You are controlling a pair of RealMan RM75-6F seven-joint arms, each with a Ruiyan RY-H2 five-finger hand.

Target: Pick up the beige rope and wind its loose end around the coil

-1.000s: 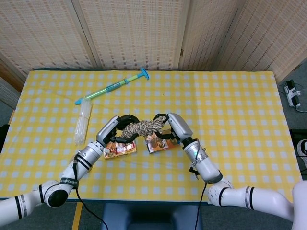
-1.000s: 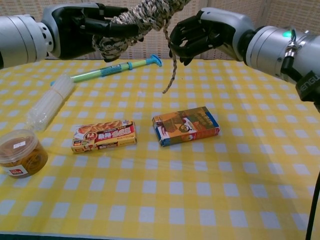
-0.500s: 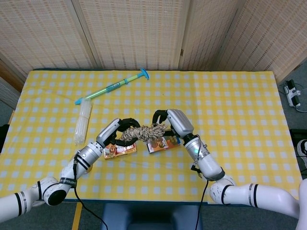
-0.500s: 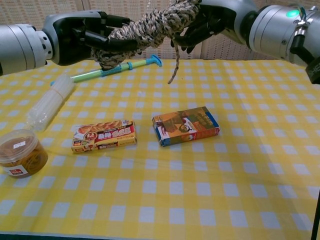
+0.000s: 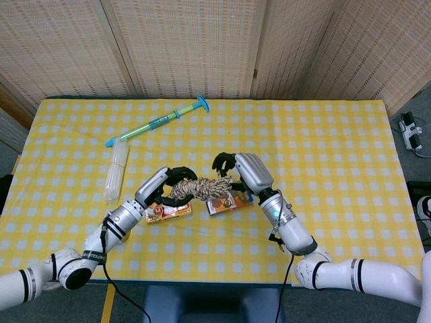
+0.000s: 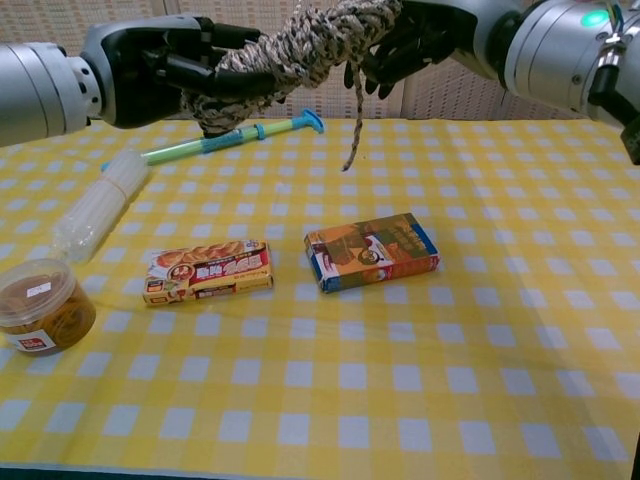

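**Both robot hands up in the air with the rope between them**

Left robot hand [image 5: 163,188] in the head view has its dark fingers wrapped round one end of the beige rope [image 5: 199,188], and the right robot hand [image 5: 237,175] grips the other end, so the coil hangs stretched between them, clear of the yellow checked bench [image 5: 323,148]. Right under the rope you can just see two snack boxes. Further left lies a clear plastic tube [image 5: 116,169], with a blue-green syringe-looking thing [image 5: 157,122] behind it.

Chest view is way clearer. Left robot hand [image 6: 165,68] clasps the thick braided coil [image 6: 290,50] from the left, right robot hand [image 6: 425,35] holds its top right end. A thin loose end [image 6: 354,125] dangles straight down from the coil, not touching anything. Below on the bench sit the yellow snack box [image 6: 207,271] and the orange-blue box [image 6: 371,251], side by side but apart. A small brown tub [image 6: 40,306] sits near the left edge.
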